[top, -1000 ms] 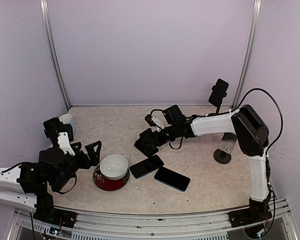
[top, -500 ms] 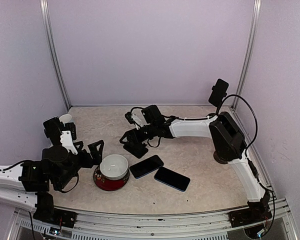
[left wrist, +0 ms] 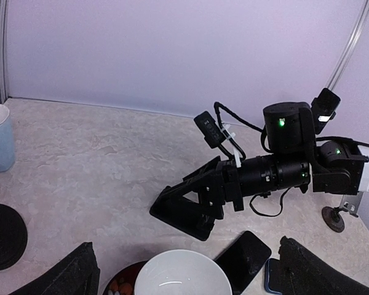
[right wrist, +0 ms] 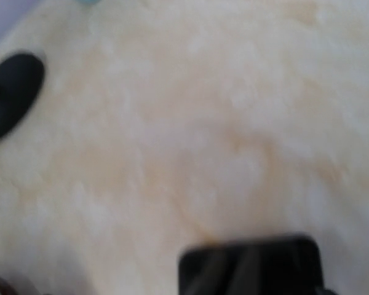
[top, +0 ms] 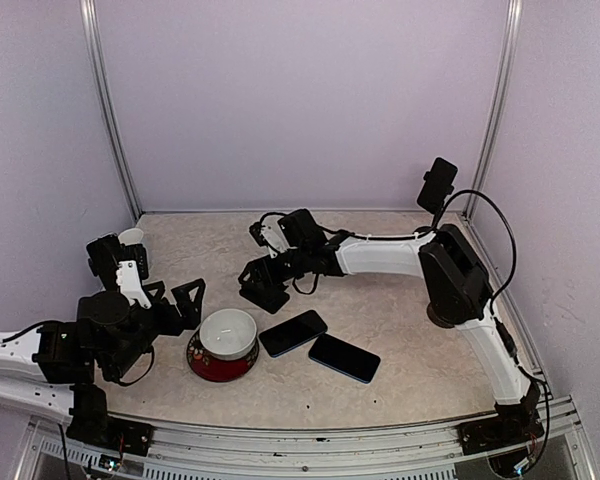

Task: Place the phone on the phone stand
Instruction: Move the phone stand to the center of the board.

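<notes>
Right gripper (top: 260, 292) low beside the phones, holding a black phone.
It stands wide just behind another black phone (top: 293, 332), which lies flat on the bench (top: 220, 250) by the blue phone (top: 344, 357), well apart from the stand (top: 438, 185). The left gripper (top: 175, 297), wide too, probably leaves room.

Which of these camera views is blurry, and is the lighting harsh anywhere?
Right wrist view: heavily blurred, the tabletop smeared and a dark rectangular shape at the bottom edge soft-edged. Left wrist view: sharp, evenly lit, only faint shadows. Top external view: sharp, soft diffuse light, no harsh glare.
</notes>
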